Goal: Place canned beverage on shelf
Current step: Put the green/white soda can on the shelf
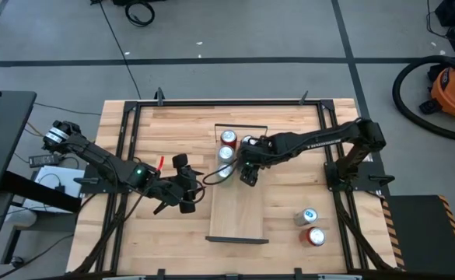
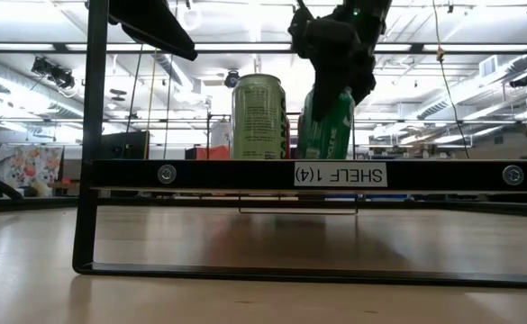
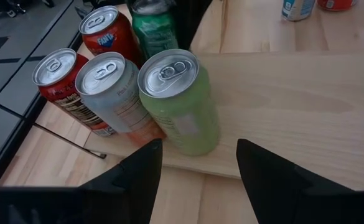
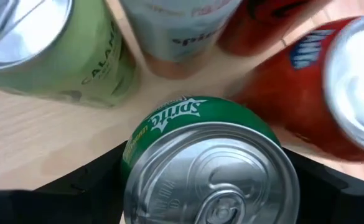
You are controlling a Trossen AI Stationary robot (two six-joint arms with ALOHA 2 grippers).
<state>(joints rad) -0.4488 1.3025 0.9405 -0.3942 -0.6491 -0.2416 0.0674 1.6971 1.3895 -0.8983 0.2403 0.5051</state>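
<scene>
Left gripper: your left gripper (image 1: 187,189) sits just off the left edge of the shelf (image 1: 239,214), fingers (image 3: 135,180) apart with nothing between them, released. It waits, facing the cans.
Shelf so far: four cans stand bunched at the far end of the shelf. You can count a dark red can (image 3: 66,90), a pale can (image 3: 116,93), a light green can (image 3: 182,102) and a red can (image 3: 110,34) from the left wrist view.
Can in hand: the right gripper (image 1: 248,167) is clamped around a green can (image 4: 200,168), fingers on either side of its body. It is right beside the bunch, over the shelf's far end.
Progress: judged well along. The green can looks at or almost at its spot; letting go and pulling the arm away are left.
Left to place: two more cans, a blue-and-white can (image 1: 306,217) and a red one (image 1: 315,236), lie on the table well to the right of the shelf.
Not visible: you cannot tell whether the green can's base (image 2: 326,126) touches the plank; the shelf's front rail (image 2: 317,174) hides it in the low view.
Cut off: the right wrist view crops all neighbouring cans, so gaps between them are unclear.
</scene>
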